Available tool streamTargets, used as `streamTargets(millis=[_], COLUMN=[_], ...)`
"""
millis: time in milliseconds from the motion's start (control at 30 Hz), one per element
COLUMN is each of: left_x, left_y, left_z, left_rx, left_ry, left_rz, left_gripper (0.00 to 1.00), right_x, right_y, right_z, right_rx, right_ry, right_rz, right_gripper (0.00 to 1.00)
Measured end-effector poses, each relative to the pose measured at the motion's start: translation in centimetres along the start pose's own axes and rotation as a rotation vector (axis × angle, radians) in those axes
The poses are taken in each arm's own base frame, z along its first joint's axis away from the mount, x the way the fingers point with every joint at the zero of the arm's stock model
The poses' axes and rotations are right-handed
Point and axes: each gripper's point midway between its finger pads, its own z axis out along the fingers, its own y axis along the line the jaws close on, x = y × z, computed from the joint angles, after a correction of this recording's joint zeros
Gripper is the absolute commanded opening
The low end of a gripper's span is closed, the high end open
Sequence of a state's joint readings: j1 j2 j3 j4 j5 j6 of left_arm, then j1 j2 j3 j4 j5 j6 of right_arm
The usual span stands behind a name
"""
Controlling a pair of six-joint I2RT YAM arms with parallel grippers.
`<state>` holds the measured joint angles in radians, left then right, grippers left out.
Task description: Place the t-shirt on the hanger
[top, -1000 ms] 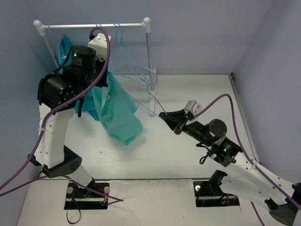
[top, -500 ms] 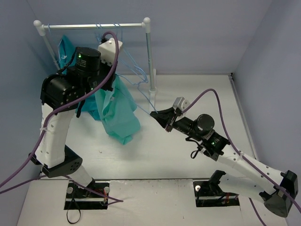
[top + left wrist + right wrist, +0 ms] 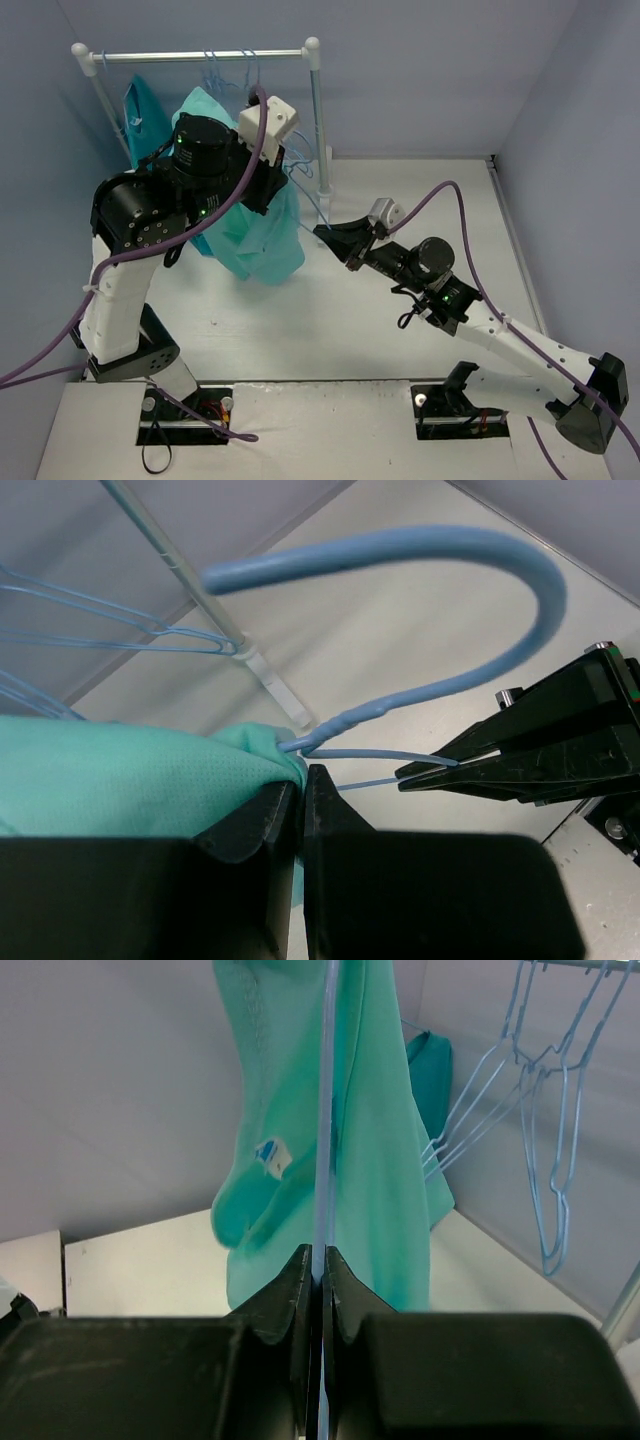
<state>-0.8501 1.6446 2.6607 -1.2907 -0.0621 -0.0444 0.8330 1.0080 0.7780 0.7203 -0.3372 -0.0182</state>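
We are mid-way through dressing the hanger. The t-shirt (image 3: pixel 265 245) hangs in the air just in front of the clothes rail (image 3: pixel 190 55), near its right post and clear of the tabletop (image 3: pixel 300 320). Our left pincer (image 3: pixel 300 785) is shut tight on a fold of the mint cloth, right beside the twisted neck below the hook of the hanger (image 3: pixel 430 545). Our right pincer (image 3: pixel 318 1260) is clamped on the hanger's thin wire, on the side away from the rail, with the shirt draped beyond it. Spare hangers (image 3: pixel 548 1110) and a darker turquoise garment (image 3: pixel 145 100) hang on the rail itself.

We cannot tell whether either shoulder sits over the wire yet. We judge that the next move is to draw the cloth along the hanger's arm. That calls for the right pincer to hold the wire steady, since so thin a wire may twist.
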Motion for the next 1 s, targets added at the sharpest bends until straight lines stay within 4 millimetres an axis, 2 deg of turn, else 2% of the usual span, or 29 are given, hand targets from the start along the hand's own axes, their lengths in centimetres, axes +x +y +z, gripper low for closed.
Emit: streamTargets(millis=[67, 133, 333, 433, 567, 767, 867, 1000], left_x=[0.1, 0.7, 2.8, 3.3, 3.3, 2.8, 2.9, 3.3], left_y=[-0.7, -0.5, 1.2, 2.4, 4.9, 7.3, 7.5, 7.4], left_z=[0.2, 0.8, 2.3, 2.1, 0.3, -2.1, -1.7, -0.2], left_rx=[0.018, -0.001, -0.102, -0.169, -0.294, -0.411, -0.419, -0.413], left_ry=[0.003, 0.026, 0.112, 0.131, 0.13, 0.105, 0.114, 0.154], left_rz=[0.014, 0.03, 0.094, 0.122, 0.145, 0.149, 0.158, 0.202], left_gripper=[0.0, 0.0, 0.0, 0.0, 0.0, 0.0, 0.0, 0.0], right_x=[-0.3, 0.0, 2.8, 4.1, 5.1, 4.5, 4.1, 3.9], right_y=[0.0, 0.1, 0.2, 0.4, 1.0, 2.4, 3.0, 3.6], right_z=[0.0, -0.1, -1.0, -1.5, -2.2, -2.8, -3.0, -3.3], right_rx=[0.0, 0.0, 0.016, 0.018, -0.002, -0.064, -0.092, -0.125], right_ry=[-0.017, -0.016, 0.038, 0.063, 0.083, 0.082, 0.075, 0.089], right_rz=[0.007, 0.02, 0.063, 0.084, 0.107, 0.124, 0.126, 0.132], right_gripper=[0.0, 0.0, 0.0, 0.0, 0.0, 0.0, 0.0, 0.0])
